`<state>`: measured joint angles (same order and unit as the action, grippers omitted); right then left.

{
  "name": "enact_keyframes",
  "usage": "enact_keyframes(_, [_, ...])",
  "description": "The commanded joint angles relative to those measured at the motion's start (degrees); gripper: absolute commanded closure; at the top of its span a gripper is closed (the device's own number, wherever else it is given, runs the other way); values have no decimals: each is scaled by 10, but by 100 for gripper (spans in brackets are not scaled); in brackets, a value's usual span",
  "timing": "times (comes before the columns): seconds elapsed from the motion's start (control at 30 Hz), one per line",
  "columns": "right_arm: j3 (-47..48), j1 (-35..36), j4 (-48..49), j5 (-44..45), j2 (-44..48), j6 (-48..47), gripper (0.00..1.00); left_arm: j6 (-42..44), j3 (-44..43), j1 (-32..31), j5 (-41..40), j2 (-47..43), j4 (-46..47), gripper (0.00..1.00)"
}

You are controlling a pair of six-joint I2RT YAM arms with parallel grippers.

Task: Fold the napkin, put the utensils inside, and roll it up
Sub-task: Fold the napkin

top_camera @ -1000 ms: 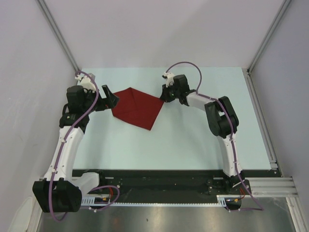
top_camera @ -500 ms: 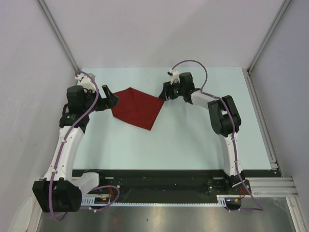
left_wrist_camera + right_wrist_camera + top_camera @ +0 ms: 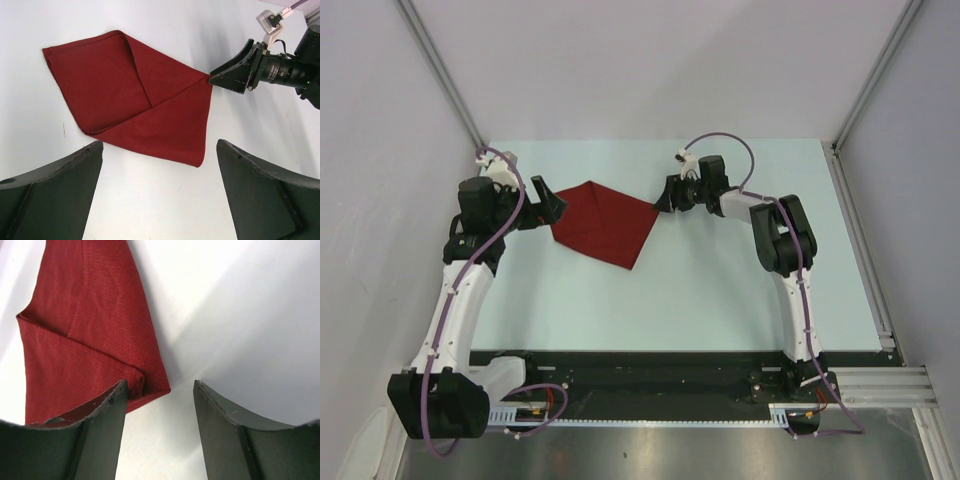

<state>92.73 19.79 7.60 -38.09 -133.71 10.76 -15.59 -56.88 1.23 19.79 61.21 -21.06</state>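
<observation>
The dark red napkin (image 3: pixel 605 222) lies flat on the pale table, folded, with flaps overlapping along creases (image 3: pixel 125 95). My right gripper (image 3: pixel 665 200) stands open just off the napkin's right corner. In the right wrist view that corner (image 3: pixel 150 385) lies on the table between the jaws (image 3: pixel 160 384), touching neither, and the left finger (image 3: pixel 100 430) overlaps the cloth's edge. My left gripper (image 3: pixel 552 200) hovers wide open at the napkin's left side; in the left wrist view its jaws (image 3: pixel 159 145) frame bare table below the cloth. No utensils are in view.
The pale table (image 3: pixel 720 290) is boxed in by grey walls at the left, back and right. A metal rail (image 3: pixel 860 240) runs along the table's right edge. The arm bases sit on the dark strip (image 3: pixel 650 380) at the near edge.
The right gripper has opened, let go of the napkin's right corner and drawn back a little to the right. The corner now rests on the table. The left arm has not moved.
</observation>
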Motion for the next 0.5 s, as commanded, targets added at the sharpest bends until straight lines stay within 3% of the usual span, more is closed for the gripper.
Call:
enact_keyframes(0.0, [25, 1, 21, -23, -12, 21, 41, -7, 1, 1, 10, 0, 19, 0])
enact_keyframes(0.23, [33, 1, 26, -25, -24, 34, 50, -7, 1, 1, 10, 0, 19, 0])
enact_keyframes(0.47, [23, 0, 37, -21, -20, 41, 81, -7, 1, 0, 10, -1, 19, 0])
